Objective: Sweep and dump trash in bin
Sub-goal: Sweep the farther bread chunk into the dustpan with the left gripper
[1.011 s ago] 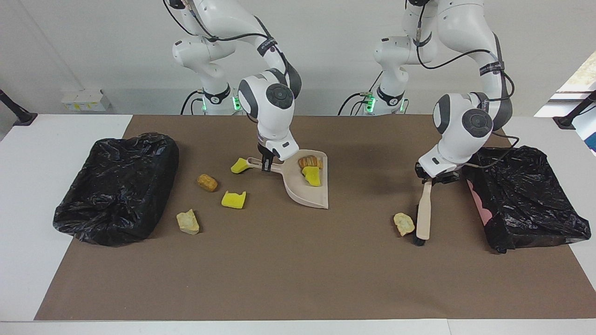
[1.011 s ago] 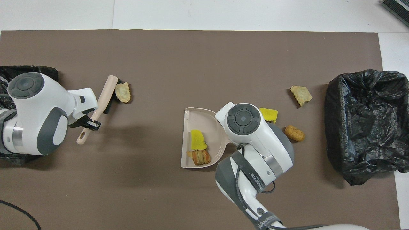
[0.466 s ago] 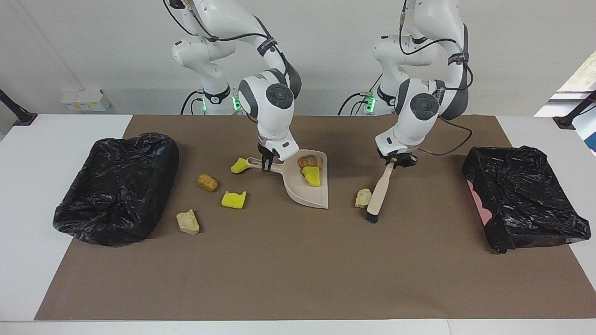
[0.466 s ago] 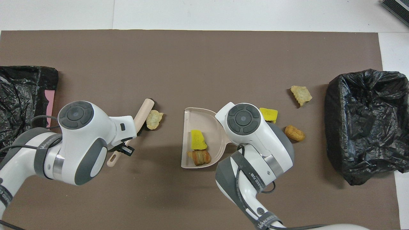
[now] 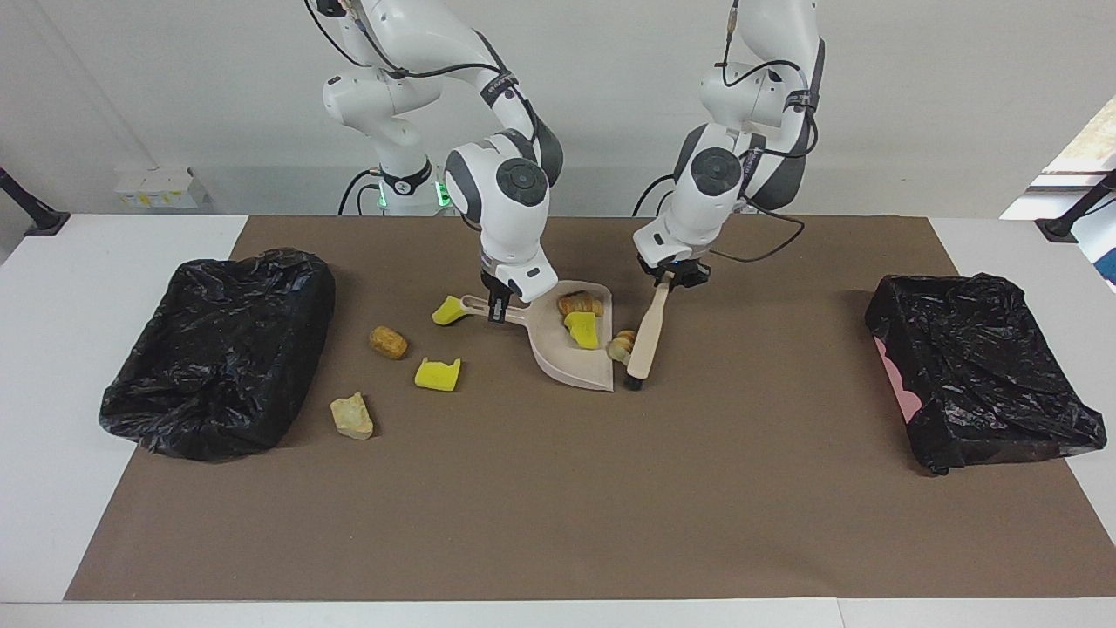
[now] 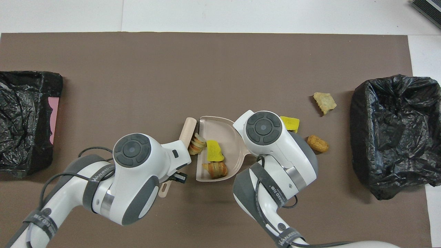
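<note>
Gripping the brush [image 5: 646, 336] handle, the left gripper [image 5: 670, 277] presses a tan lump [image 5: 621, 344] against the dustpan's [image 5: 571, 366] open edge. The right gripper [image 5: 498, 305] is clamped on the dustpan handle; a yellow piece [image 5: 582, 330] and a brown lump [image 5: 579, 303] lie inside. Four more chunks [image 5: 438, 374] lie on the mat toward the right arm's bin [image 5: 218, 349].

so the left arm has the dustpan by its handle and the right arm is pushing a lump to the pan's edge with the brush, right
The arms are swapped. In the facing view the right gripper is shut on the handle of the dustpan, and the left gripper holds the brush. The rest stands: the brush is pushing a lump to the pan's edge.
</note>
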Action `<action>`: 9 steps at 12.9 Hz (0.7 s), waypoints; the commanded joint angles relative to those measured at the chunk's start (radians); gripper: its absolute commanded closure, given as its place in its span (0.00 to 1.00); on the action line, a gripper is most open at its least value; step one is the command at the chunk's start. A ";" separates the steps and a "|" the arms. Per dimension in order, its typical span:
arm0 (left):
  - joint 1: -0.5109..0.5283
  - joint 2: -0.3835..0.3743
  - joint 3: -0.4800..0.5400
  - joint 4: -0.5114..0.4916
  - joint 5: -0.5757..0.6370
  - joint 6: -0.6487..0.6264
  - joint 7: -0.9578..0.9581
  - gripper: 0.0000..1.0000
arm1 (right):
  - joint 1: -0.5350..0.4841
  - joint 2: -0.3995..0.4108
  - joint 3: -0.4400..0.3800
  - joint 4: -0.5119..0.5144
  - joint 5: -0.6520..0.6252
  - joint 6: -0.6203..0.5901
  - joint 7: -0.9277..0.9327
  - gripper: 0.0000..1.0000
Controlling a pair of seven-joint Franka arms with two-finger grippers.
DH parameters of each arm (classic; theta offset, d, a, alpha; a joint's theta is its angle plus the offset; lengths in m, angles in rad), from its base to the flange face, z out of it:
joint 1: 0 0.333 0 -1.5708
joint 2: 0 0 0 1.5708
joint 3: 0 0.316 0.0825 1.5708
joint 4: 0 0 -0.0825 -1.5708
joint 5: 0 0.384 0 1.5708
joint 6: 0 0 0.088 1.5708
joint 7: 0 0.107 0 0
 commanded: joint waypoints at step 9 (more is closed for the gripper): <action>-0.040 -0.028 0.029 0.122 -0.128 -0.117 -0.259 1.00 | -0.133 0.007 0.009 0.007 0.072 0.029 -0.239 1.00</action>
